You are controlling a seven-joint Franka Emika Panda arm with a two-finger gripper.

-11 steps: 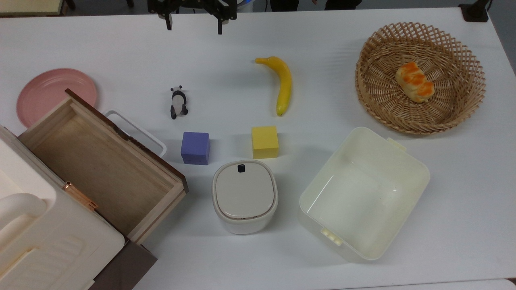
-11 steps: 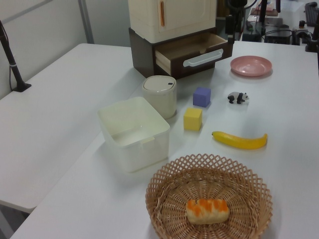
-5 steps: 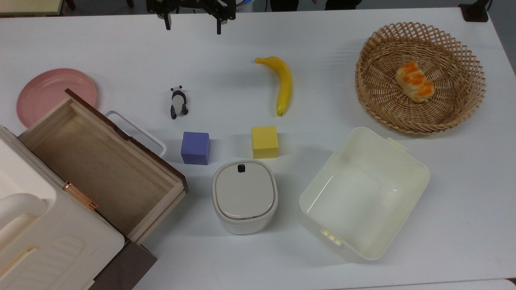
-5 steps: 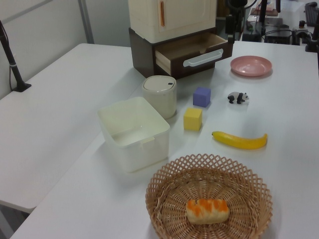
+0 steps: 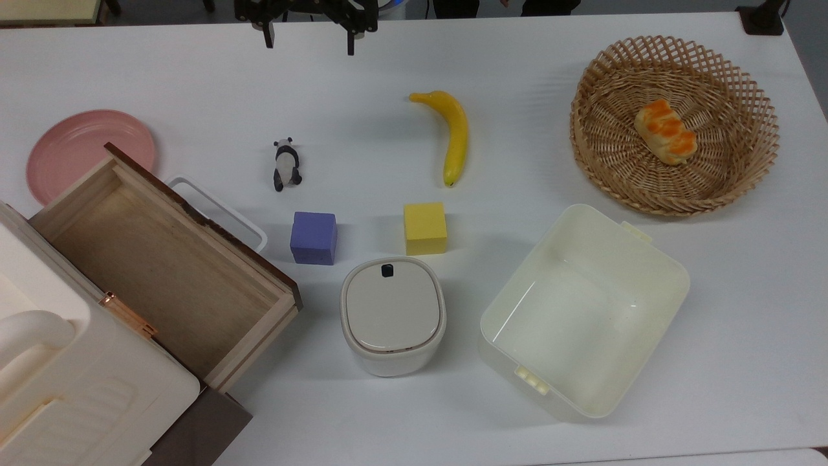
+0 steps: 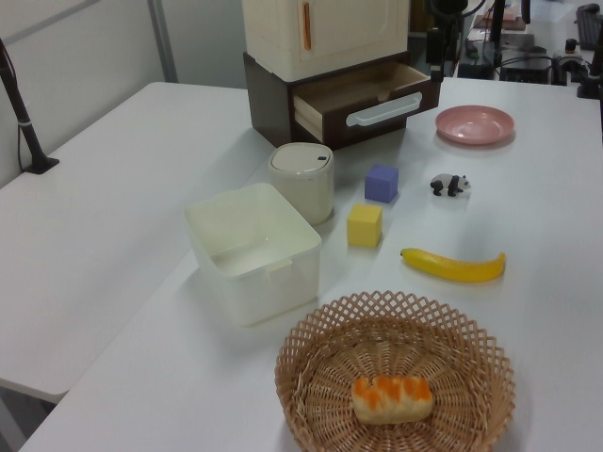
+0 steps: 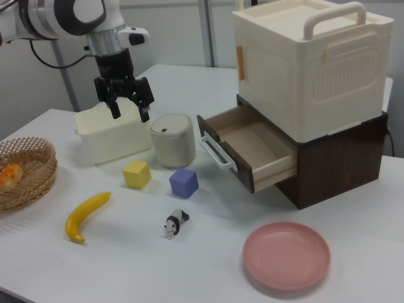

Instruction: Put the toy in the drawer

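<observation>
High above the table, gripper (image 7: pixel 130 110) fingers (image 7: pixel 144 113) spread wide, empty, far from toy (image 7: pixel 175 223).

– What sits on the bench (image 6: pixel 113 169) at the far end?
– A cream cabinet (image 6: pixel 325 33) on a dark base, its drawer (image 6: pixel 363 92) pulled open, white handle (image 6: pixel 383 108) facing out. A pink plate (image 6: pixel 475 124) lies to the left view's right of it.

– And the toy (image 6: pixel 450 185)?
– On the bench, nearer than the plate, just beside the purple cube (image 6: pixel 382 183).

– Closer in?
– A yellow cube (image 6: pixel 365 226), a banana (image 6: pixel 453 265), a lidded cream bin (image 6: pixel 301 181), an open cream tub (image 6: pixel 252 250), and a wicker basket (image 6: pixel 311 353) holding a bread roll (image 6: pixel 393 398).
</observation>
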